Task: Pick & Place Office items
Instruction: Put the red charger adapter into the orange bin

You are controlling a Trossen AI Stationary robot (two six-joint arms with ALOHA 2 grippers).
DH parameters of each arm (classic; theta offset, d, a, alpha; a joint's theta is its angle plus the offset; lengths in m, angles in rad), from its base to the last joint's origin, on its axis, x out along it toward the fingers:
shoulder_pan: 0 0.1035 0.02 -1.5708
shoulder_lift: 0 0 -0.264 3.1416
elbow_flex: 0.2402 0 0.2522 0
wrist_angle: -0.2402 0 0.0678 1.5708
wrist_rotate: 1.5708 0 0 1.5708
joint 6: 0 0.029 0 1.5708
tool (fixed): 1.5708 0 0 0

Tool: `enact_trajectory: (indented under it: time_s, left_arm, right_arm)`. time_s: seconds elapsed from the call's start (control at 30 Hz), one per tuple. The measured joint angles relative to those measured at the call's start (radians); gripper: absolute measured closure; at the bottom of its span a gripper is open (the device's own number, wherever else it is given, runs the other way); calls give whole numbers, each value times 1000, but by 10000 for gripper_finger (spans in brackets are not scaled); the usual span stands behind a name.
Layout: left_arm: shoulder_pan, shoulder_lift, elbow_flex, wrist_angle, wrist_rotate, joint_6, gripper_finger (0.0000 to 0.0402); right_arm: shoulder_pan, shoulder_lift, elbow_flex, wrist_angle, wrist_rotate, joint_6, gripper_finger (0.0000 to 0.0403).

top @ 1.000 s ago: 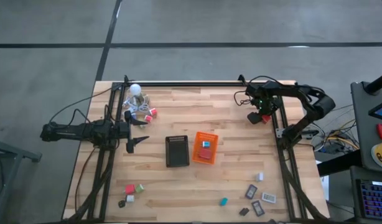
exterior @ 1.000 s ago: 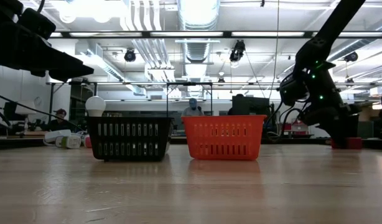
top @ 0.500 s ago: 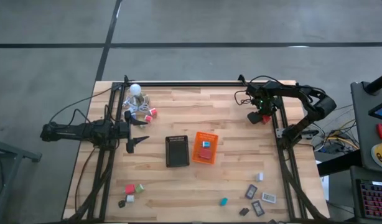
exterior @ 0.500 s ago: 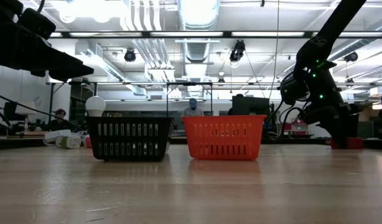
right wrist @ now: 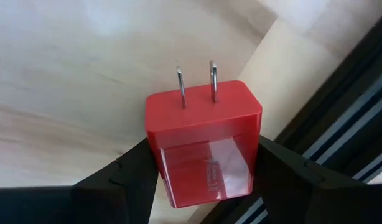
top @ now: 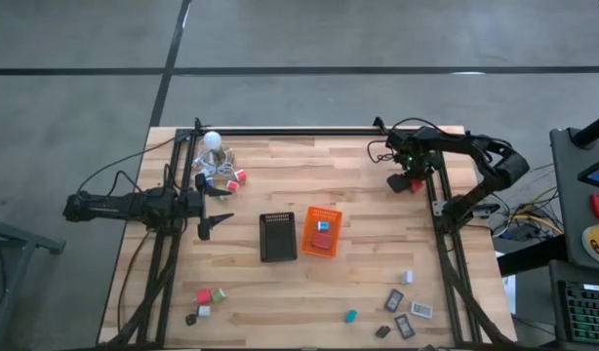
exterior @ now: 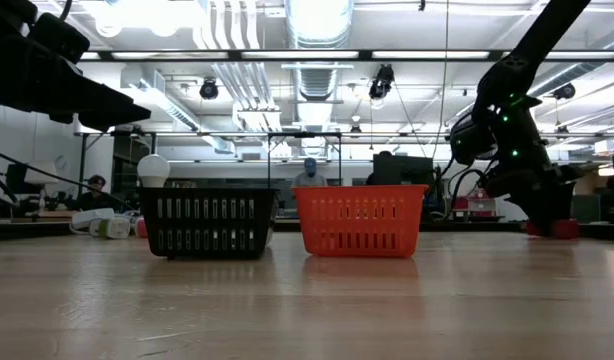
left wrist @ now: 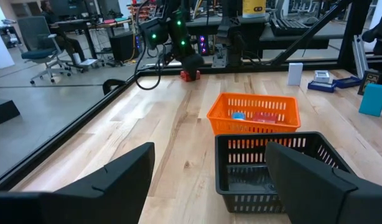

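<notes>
Between right fingers [right wrist: 125,180] — red block [right wrist: 203,146]

No text, brand or no. is reading clearly anywhere. The red plug block [right wrist: 206,146] in the right wrist view is showing faint embossed marks on its glossy face, too blurred to make out. Flat grey-black pieces [top: 404,314] near the table [top: 368,292] front edge in the high view are carrying pale labels, too small to read. Nothing legible is showing on the trays or in the room behind.
</notes>
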Motion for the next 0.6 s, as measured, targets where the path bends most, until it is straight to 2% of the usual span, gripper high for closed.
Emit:
enact_trajectory:
  time_s: [0.17, 0.4, 0.6]
  left_arm:
    - [0, 0, 0, 0, 0, 0, 92]
    - [0, 0, 0, 0, 0, 0, 92]
    - [0, 0, 0, 0, 0, 0, 92]
  right_arm:
    - [0, -80, 0, -4, -10, 5, 184]
    - [3, -247, 0, 0, -121, 5, 184]
    - [8, -393, 0, 89, -240, 53, 184]
